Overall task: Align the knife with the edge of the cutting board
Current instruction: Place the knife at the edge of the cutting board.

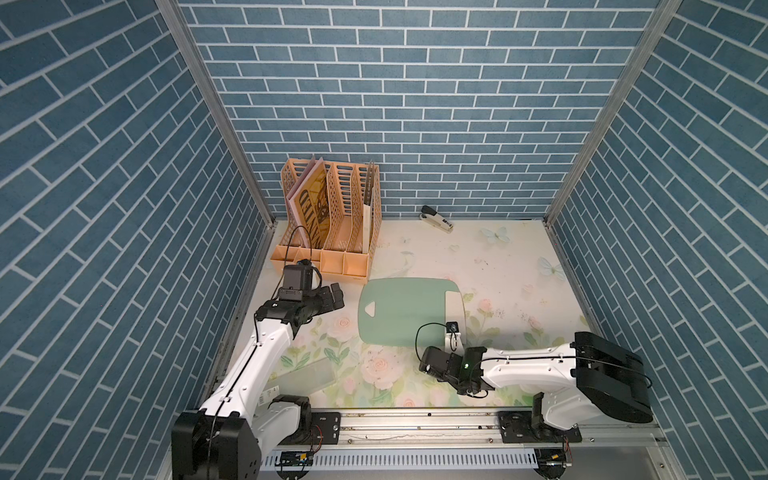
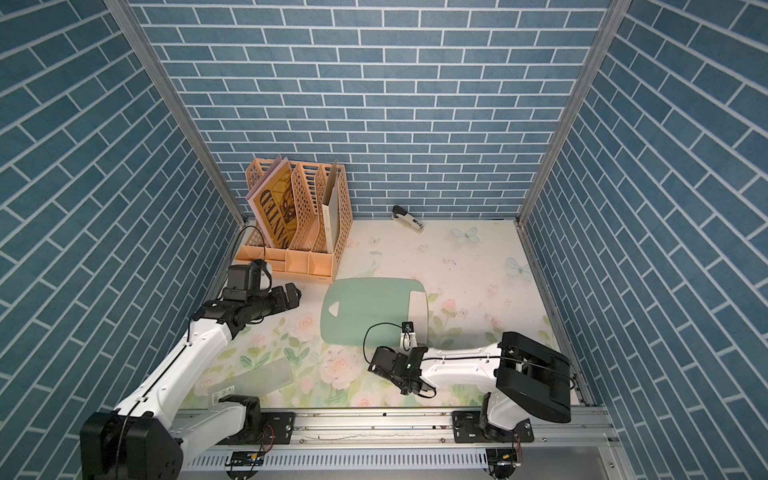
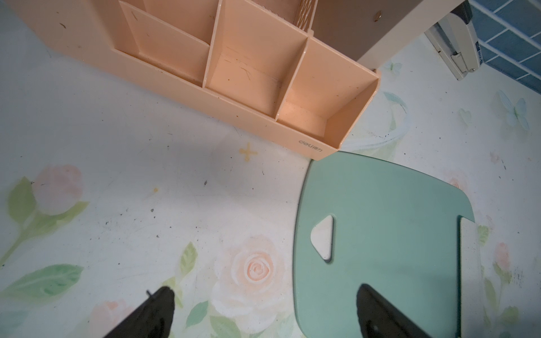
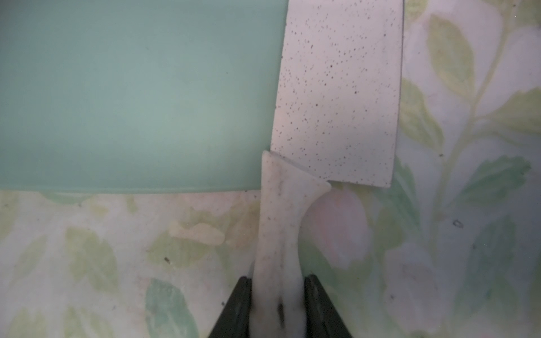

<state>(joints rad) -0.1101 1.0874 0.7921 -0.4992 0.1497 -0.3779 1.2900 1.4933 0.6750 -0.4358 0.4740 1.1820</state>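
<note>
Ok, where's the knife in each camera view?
In a top view: knife on the cutting board's short side opposite the hole.
In a top view: knife, same.
Left wrist: knife strip at board's far edge.
Right wrist: handle in right hand, blade on board.
Shared landmark: cutting board.

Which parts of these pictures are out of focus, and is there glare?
Right wrist view: the black right fingers and the handle end of the white cleaver-like knife are blurred, its speckled blade sharper. Left wrist view: the black left fingers are soft, the pale sage-green cutting board clear. Both top views: sharp, no glare.
</note>
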